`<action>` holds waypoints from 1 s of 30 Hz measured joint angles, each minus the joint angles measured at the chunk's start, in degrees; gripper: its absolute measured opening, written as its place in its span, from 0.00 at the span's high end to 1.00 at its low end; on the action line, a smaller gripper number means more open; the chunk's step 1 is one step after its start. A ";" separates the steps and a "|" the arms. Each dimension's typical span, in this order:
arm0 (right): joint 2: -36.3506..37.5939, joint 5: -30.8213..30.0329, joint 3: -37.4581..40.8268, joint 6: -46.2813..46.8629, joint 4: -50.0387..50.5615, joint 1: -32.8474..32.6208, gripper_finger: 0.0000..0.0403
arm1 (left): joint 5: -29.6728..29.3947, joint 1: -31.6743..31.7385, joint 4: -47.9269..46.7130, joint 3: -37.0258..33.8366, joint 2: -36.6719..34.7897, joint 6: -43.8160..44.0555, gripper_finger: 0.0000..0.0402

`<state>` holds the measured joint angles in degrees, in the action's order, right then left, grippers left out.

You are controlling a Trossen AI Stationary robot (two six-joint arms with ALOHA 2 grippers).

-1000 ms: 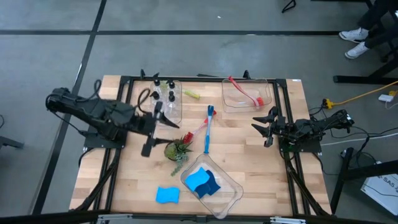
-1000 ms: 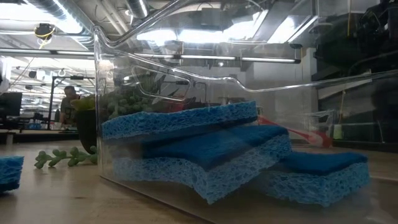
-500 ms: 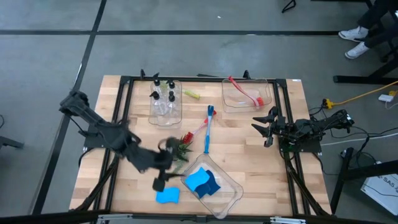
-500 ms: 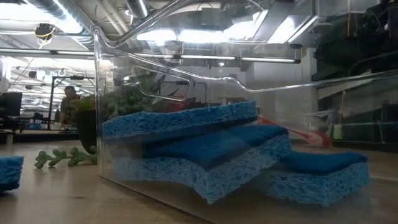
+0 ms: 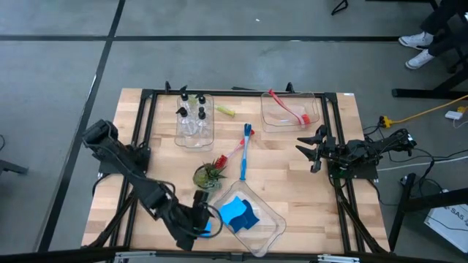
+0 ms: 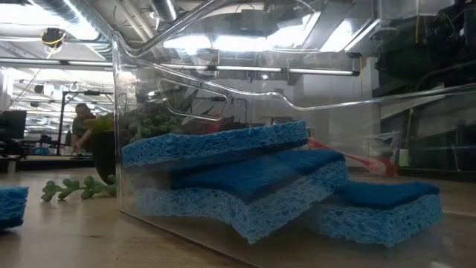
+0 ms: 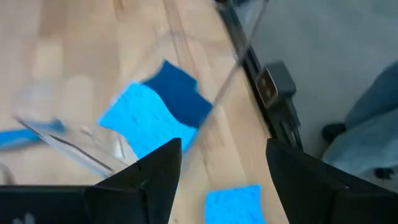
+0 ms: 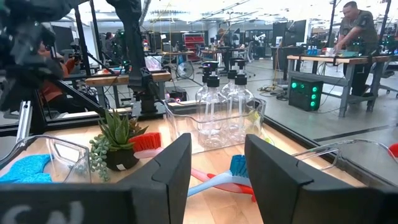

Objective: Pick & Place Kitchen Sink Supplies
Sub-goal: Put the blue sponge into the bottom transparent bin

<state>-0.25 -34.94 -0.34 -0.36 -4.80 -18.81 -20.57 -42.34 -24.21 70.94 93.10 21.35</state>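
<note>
High view: left gripper [image 5: 202,219] sits right over the loose sponge [image 5: 205,230] near the table's [image 5: 307,197] front edge, just beside the sponge bin [image 5: 270,232]. Right gripper [image 5: 311,151] waits by the right edge, bare wood around it.

Low view: sponges stacked in the bin, one outside.

Left wrist: fingers [image 7: 152,175] spread wide, holding nothing.

Right wrist: fingers [image 8: 168,165] apart, empty; bottles [image 8: 227,102] ahead.

A light wooden table [image 5: 292,197] carries everything, with a small potted plant [image 5: 208,174] near its middle. Just right of the plant lie crossed blue [image 5: 245,150] and red [image 5: 232,153] brushes; behind the plant stand two clear bins [image 5: 194,135] [image 5: 291,125], and before it a third bin [image 5: 265,232] with a loose blue sponge [image 5: 210,227] to that bin's left
</note>
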 joint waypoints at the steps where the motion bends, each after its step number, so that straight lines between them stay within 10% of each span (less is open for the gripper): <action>1: 0.02 0.02 0.00 0.00 0.00 0.00 0.63 | 0.42 -0.25 -0.20 0.00 0.64 0.73 0.43; 30: 0.00 0.02 0.00 0.14 0.00 0.00 0.63 | 13.36 -5.38 -6.99 0.15 18.74 30.79 0.44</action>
<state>-0.25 -34.92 -0.34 -0.22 -4.79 -18.81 -7.21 -47.72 -31.20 71.09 111.84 52.14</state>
